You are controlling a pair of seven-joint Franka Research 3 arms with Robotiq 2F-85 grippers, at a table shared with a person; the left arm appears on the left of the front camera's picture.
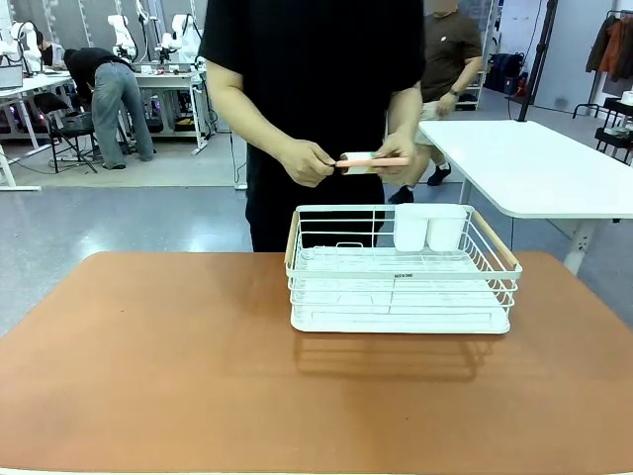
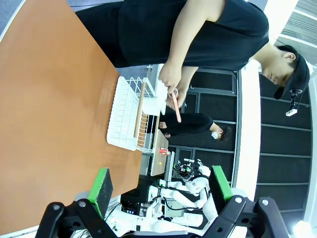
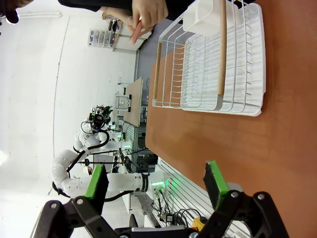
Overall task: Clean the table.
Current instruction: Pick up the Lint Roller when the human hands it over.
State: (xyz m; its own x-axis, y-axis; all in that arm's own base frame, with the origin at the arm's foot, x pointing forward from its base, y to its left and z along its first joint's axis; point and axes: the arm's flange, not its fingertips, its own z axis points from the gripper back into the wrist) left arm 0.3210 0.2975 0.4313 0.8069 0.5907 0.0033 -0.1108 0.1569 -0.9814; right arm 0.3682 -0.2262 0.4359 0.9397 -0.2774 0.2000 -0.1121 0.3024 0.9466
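The table (image 1: pixel 148 356), a wide terracotta top, spread from the robot's near edge across to the person (image 1: pixel 312 89) standing at its far side. A white wire rack (image 1: pixel 401 287) stood on it, toward the far edge and somewhat to the robot's right of the middle. The rack's long axis ran crosswise, parallel to the near edge, with two white cups (image 1: pixel 429 228) in its far right corner. The left gripper (image 2: pixel 159 178) was held off the table with its green-padded fingers spread wide and nothing between them. In its wrist view the tabletop lay off to one side and the rack some way ahead. The right gripper (image 3: pixel 154 176) was likewise parted and empty, and the rack filled more of its view, so the right arm was probably the nearer of the two to the rack. Above the rack's far rim, well apart from both grippers, the person's hands (image 1: pixel 307 161) held a slim pink-and-white item (image 1: pixel 371 162) lying level and crosswise. What it was could not be told.
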